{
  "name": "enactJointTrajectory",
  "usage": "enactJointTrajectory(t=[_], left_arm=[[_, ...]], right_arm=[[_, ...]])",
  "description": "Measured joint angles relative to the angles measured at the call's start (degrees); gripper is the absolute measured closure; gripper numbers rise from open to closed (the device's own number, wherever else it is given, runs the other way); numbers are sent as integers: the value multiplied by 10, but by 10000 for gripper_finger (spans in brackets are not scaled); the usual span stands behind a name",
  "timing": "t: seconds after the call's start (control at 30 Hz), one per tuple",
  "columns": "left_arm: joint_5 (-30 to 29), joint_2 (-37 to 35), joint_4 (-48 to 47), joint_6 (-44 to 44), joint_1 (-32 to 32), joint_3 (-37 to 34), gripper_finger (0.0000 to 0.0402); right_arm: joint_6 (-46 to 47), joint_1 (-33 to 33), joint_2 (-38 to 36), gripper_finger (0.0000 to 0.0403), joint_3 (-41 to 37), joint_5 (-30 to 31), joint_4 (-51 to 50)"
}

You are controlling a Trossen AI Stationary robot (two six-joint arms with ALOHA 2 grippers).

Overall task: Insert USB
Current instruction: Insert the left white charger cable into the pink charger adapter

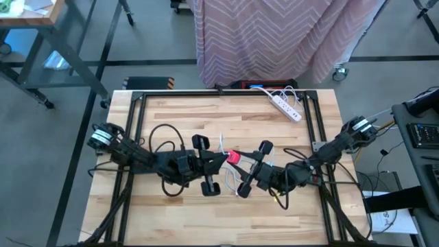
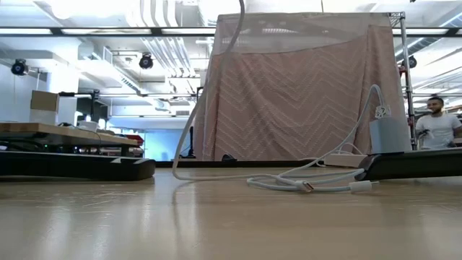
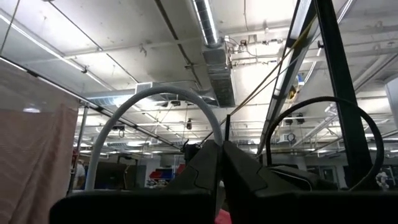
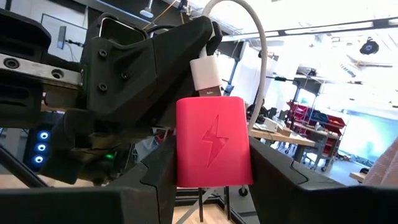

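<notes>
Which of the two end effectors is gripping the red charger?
The right end effector: it clamps the red charger, while the left end effector pinches the white USB plug at its top.

One red charger (image 4: pixel 213 142), one white cable (image 2: pixel 303 180)

White USB plug (image 4: pixel 206 76) not fully seated in red charger block (image 4: pixel 213 142).

Both arms meet mid-counter (image 1: pixel 206 116), slightly toward the front edge. Left jaws (image 1: pixel 221 159) come in from the left edge, right jaws (image 1: pixel 241 165) from the right; the charger (image 1: pixel 233 157) sits between them, held by the right jaws, with the USB plug (image 4: pixel 206 76) not fully seated in its end facing the left jaws. Cable (image 1: pixel 229 180) loops on the counter just in front. Power strip (image 1: pixel 286 106) lies near the back right corner.
</notes>
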Motion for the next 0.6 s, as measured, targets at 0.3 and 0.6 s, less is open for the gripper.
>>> enactJointTrajectory(t=[0.3,0.6], left_arm=[[-6,0,0,-1,-2,0,401],[-34,-3,1,5,-3,0,401]], right_arm=[[-43,0,-1,263,0,7,24],[-61,2,-1,263,0,8,25]])
